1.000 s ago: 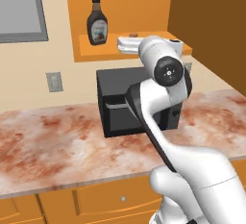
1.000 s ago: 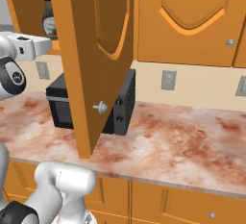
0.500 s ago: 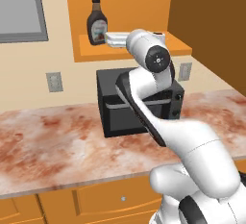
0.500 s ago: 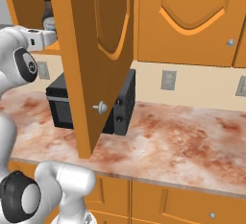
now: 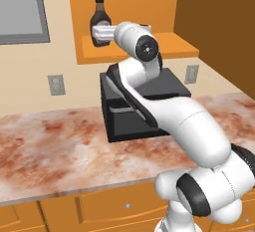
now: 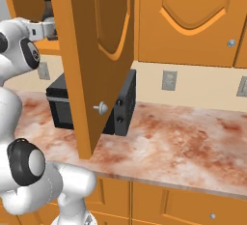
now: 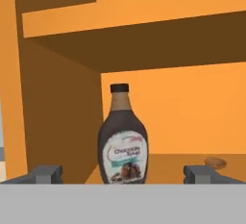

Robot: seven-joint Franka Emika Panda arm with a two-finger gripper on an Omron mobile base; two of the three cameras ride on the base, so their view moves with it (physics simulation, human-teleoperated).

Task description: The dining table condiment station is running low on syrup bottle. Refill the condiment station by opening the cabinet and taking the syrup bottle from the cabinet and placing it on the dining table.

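The syrup bottle (image 7: 122,141), dark brown with a black cap and a white label, stands upright on the lower shelf of the open cabinet (image 7: 62,122). My gripper (image 7: 123,175) is open. Its two fingertips (image 7: 45,174) are spread wide, and the bottle is centred in the gap, farther in and untouched. In the left base view the gripper (image 5: 99,33) sits at shelf height in front of the syrup bottle (image 5: 99,12) and hides its lower half. The cabinet door (image 6: 96,55) is swung wide open, showing its round silver knob (image 6: 101,107). The dining table is out of view.
A black boxy appliance (image 5: 142,106) sits on the marbled counter (image 5: 50,151) right under the cabinet shelf. The open door stands out over the counter (image 6: 183,142) to the arm's right. A small brown item (image 7: 215,162) lies on the shelf, right of the bottle.
The arm has swung up and to the left, bringing the hand from above the black appliance to the shelf in front of the bottle. The jaws stayed wide apart.
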